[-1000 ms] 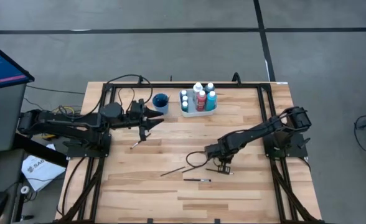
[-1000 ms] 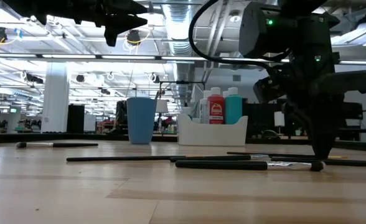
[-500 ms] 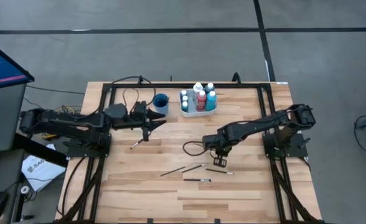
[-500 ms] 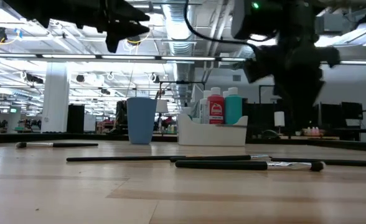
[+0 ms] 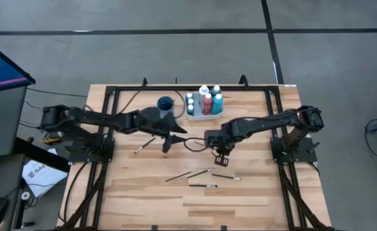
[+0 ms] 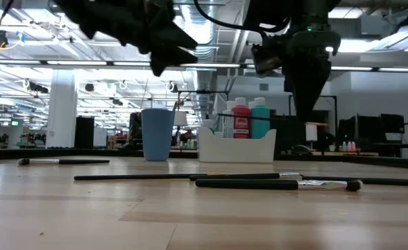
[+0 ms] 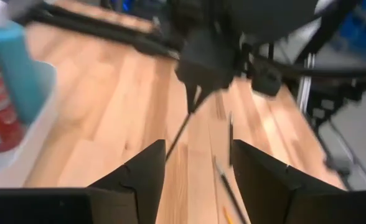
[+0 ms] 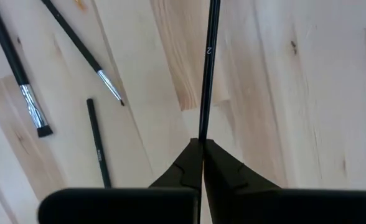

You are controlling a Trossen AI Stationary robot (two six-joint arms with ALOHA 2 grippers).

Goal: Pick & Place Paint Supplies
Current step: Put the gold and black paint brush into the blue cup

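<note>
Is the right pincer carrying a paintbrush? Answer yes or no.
Yes: in the right wrist view the right pincer is shut on a thin dark paintbrush, held above the wooden table.

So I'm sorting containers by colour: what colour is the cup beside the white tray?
Blue; the cup shows best in the low view.

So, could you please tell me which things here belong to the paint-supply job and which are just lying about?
Job:
- paintbrush pinched in the right gripper
- loose paintbrushes on the table
- paint bottles

Just there:
- blue cup
- white tray
- monitor
</note>
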